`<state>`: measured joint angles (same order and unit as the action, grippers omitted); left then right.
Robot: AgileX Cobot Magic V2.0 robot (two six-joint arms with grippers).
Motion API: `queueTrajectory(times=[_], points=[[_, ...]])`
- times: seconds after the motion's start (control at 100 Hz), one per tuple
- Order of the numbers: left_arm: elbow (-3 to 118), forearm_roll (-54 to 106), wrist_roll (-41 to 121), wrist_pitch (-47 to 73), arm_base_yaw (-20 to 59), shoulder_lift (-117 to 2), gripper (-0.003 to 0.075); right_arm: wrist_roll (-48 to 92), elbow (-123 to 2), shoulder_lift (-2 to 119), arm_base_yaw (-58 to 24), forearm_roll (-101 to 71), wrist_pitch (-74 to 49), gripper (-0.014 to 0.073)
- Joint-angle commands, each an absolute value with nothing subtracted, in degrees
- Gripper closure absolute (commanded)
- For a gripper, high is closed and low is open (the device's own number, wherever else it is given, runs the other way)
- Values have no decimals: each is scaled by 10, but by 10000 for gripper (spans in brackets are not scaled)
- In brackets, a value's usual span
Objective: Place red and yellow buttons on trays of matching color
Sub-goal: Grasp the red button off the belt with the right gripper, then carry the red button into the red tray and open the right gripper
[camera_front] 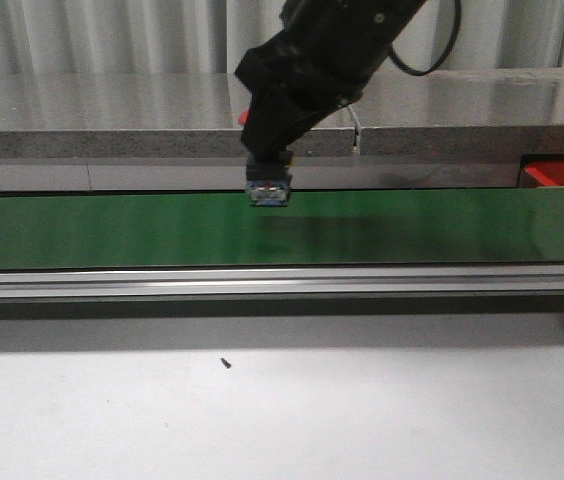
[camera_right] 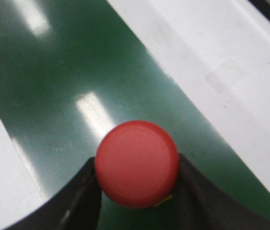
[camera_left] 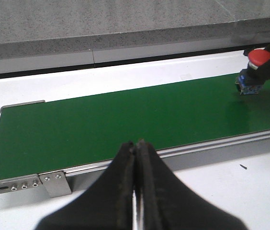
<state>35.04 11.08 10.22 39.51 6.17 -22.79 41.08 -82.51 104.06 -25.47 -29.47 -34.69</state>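
Belt: a long green belt [camera_front: 112,228] runs across the table in front of me, shiny, with a pale reflection on it and an aluminium rail [camera_front: 262,282] along its near edge.
Belt end: in the left wrist view the belt's end plate [camera_left: 10,184] shows, with small screws and a metal bracket; a small dark object sits on the white table just past that end, too cut off to name.
Table: white surface [camera_front: 282,420] on the near side of the belt, with one tiny dark speck [camera_front: 225,363] lying on it.
Behind: a grey speckled ledge [camera_front: 92,135] runs along the far side, with pale ribbed panels above it.
Red tray: a bright red tray [camera_front: 562,172] is tucked under the ledge at the far right, beyond the belt, only partly seen and well apart from the arms.
Red button: a round red button [camera_right: 137,163] is pinched in the right gripper [camera_right: 137,184] above the belt, its cap facing the wrist camera; from the front only a sliver of red shows at the arm's side, and its blue-and-silver base [camera_front: 270,190] hangs just over the belt's far edge.
Right gripper: black fingers [camera_right: 84,191] press on both sides of the button, spread only as wide as its body.
Left gripper: the left gripper [camera_left: 135,191] has its fingers pressed together with nothing between them, over the belt's near rail.
In the way: nothing lies on the belt under the button.
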Motion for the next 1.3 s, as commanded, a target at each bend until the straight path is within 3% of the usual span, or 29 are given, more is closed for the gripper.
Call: queueTrajectory(times=[0.0, 0.86, 1.29], points=[[366, 120, 101, 355, 66, -233, 739, 407, -827, 988, -228, -310, -315, 564], [366, 120, 101, 355, 66, -233, 739, 407, -801, 936, 148, -310, -343, 564], [366, 120, 101, 355, 66, -233, 739, 407, -801, 957, 257, -309, -294, 564]])
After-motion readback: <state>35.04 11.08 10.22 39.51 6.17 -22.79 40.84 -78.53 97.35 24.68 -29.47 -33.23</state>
